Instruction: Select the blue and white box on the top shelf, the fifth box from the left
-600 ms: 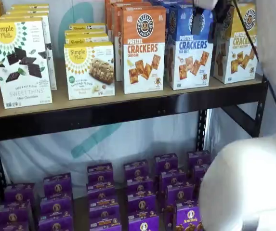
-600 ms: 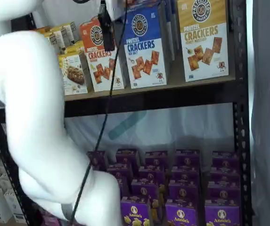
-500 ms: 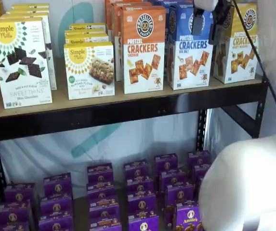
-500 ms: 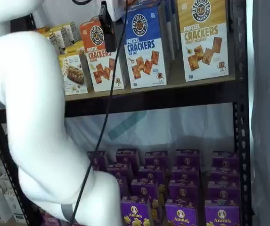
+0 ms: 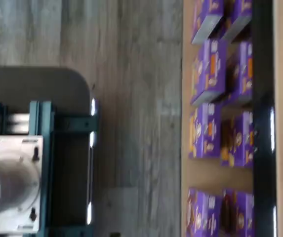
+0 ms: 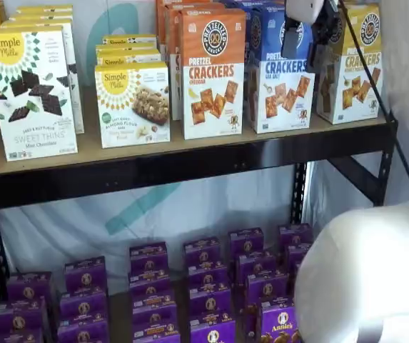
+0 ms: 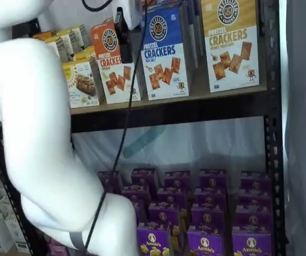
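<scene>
The blue and white box [image 6: 279, 71] stands upright on the top shelf [image 6: 154, 151], between an orange-topped box and a yellow-topped box; it also shows in a shelf view [image 7: 164, 53]. My gripper [image 6: 308, 37] hangs from the view's top edge in front of the box's upper right part. A gap shows between its two black fingers [image 6: 292, 39], with nothing held. In a shelf view only one black finger [image 7: 122, 24] shows, left of the box top. The wrist view shows neither the box nor the fingers.
The orange cheddar box [image 6: 213, 71] and the yellow-topped box [image 6: 357, 64] flank the target. Simple Mills boxes [image 6: 133, 103] stand further left. Purple boxes [image 6: 208, 286] fill the lower shelf and show in the wrist view [image 5: 210, 74]. My white arm [image 7: 40, 133] and its cable [image 7: 122, 138] cross in front.
The gripper has come down a little in front of the blue and white box. The white arm has shifted slightly. The boxes have not moved.
</scene>
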Tool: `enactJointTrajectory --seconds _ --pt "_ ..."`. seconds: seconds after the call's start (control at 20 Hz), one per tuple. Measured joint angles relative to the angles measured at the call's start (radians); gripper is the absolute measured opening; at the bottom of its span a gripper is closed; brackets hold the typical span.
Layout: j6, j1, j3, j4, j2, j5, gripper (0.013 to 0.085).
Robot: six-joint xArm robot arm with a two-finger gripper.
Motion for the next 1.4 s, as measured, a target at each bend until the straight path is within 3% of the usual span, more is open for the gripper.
enactJointTrajectory --seconds 0.3,0.75,1.1,1.4 --pt "-0.026 -0.097 -0.053 0.160 0.018 0.007 0.0850" --pt "-0.042 -0.192 -0.067 0.317 0.010 -0.060 0.0850" --pt "-0.052 -0.210 -0.005 0.368 -0.026 -0.214 0.0850" --pt "-0.041 -0.197 -0.032 0.381 0.012 -0.254 0.0850"
